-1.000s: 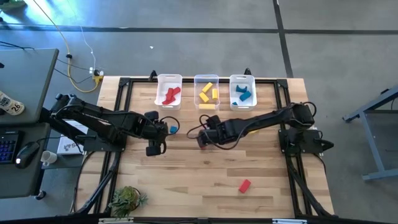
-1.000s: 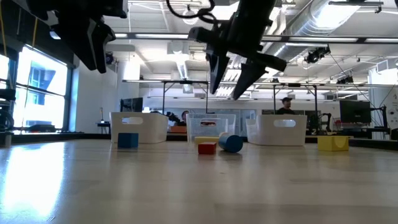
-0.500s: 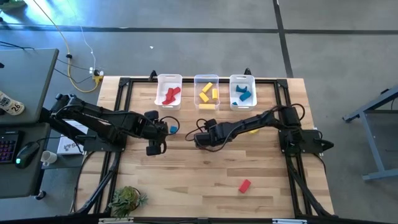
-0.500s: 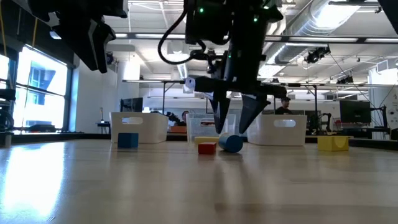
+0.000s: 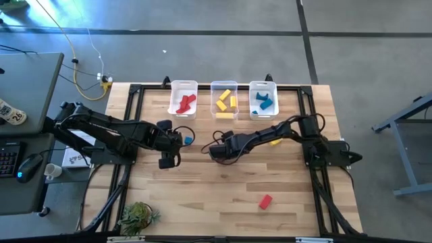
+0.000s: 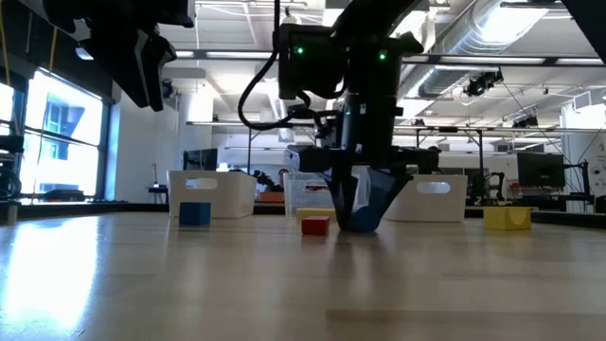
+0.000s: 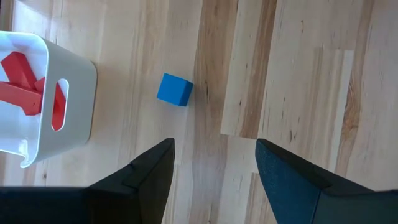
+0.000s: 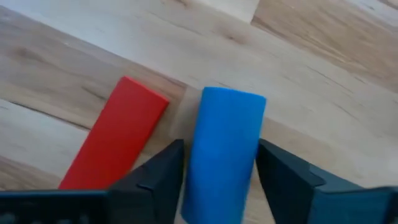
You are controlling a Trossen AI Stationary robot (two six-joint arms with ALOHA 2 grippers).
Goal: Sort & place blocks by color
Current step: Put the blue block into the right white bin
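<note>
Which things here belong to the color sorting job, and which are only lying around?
Job: blue cylinder between the right gripper fingers; red bar; blue cube; yellow block; red block; three bins; left gripper, waiting.

Lying about: plant, cables, mouse.

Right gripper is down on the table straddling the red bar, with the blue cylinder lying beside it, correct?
Not quite. The right gripper is down on the table, but its fingers straddle the blue cylinder; the red bar is the one lying beside it, outside the fingers. The right wrist view shows this plainly.
</note>
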